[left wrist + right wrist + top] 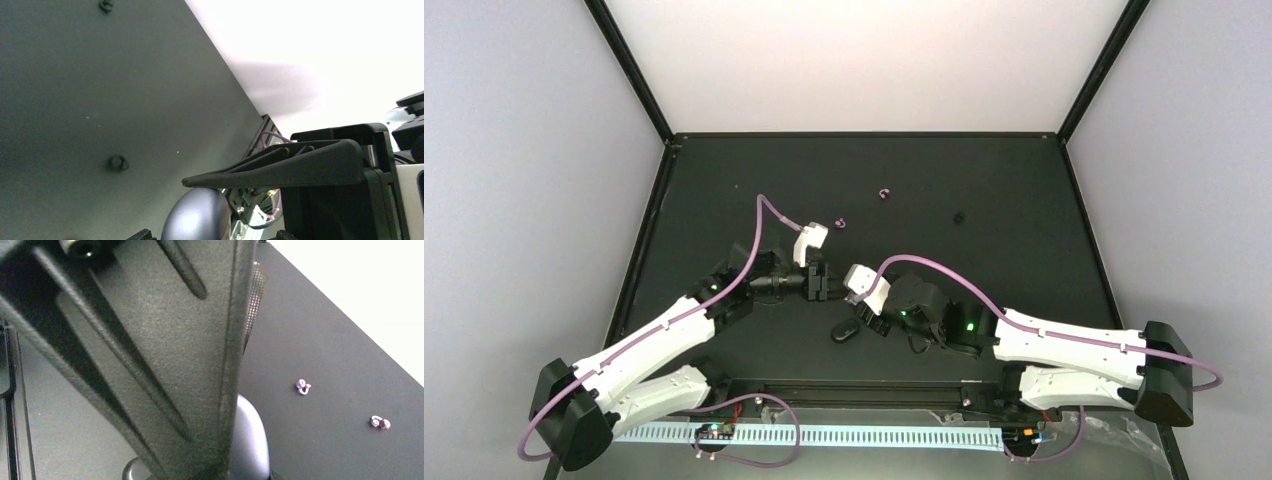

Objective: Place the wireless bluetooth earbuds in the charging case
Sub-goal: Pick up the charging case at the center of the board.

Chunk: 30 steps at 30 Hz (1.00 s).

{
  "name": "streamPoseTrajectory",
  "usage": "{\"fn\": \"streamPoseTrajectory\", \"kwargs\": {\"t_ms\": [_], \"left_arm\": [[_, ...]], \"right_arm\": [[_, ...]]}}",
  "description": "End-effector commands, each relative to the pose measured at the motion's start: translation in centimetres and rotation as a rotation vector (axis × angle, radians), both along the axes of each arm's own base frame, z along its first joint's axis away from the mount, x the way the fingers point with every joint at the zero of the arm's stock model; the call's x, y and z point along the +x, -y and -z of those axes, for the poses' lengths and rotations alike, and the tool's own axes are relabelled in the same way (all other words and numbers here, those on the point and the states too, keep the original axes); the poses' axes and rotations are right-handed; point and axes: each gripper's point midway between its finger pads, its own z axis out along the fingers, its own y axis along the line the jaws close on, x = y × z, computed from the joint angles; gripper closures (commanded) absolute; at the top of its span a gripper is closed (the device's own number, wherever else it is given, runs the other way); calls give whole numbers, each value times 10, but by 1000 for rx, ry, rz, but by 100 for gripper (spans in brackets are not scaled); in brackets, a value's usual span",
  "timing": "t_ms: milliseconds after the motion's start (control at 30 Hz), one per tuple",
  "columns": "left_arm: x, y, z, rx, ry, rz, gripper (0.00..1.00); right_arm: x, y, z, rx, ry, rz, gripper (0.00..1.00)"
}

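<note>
The oval charging case [844, 331] is held up between my two grippers. It looks glossy grey-lavender in the left wrist view [197, 215] and the right wrist view [248, 440]. My left gripper [824, 300] [165, 207] has the case between its jaws, its upper finger [275, 167] touching the case. My right gripper [869, 322] [245, 462] grips the case from the right. Two pinkish-purple earbuds [840, 223] [884, 194] lie farther back, also in the right wrist view [302, 386] [380, 422]. A black earbud [959, 216] lies at the back right.
Two small dark buds [118, 162] [105, 5] show on the black table in the left wrist view. A black rail with cables [864, 395] runs along the near edge. Black frame posts [639, 80] stand at the table's back corners.
</note>
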Motion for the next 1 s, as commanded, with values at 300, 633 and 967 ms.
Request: {"fn": "streamPoseTrajectory", "kwargs": {"t_ms": [300, 633, 967], "left_arm": [[-9, 6, 3, -49, -31, 42, 41], [-10, 6, 5, -53, -41, 47, 55], [-9, 7, 0, -70, -25, 48, 74]], "right_arm": [[3, -3, -29, 90, 44, 17, 62], [2, -3, -29, 98, 39, 18, 62], [1, -6, -30, 108, 30, 7, 62]]}}
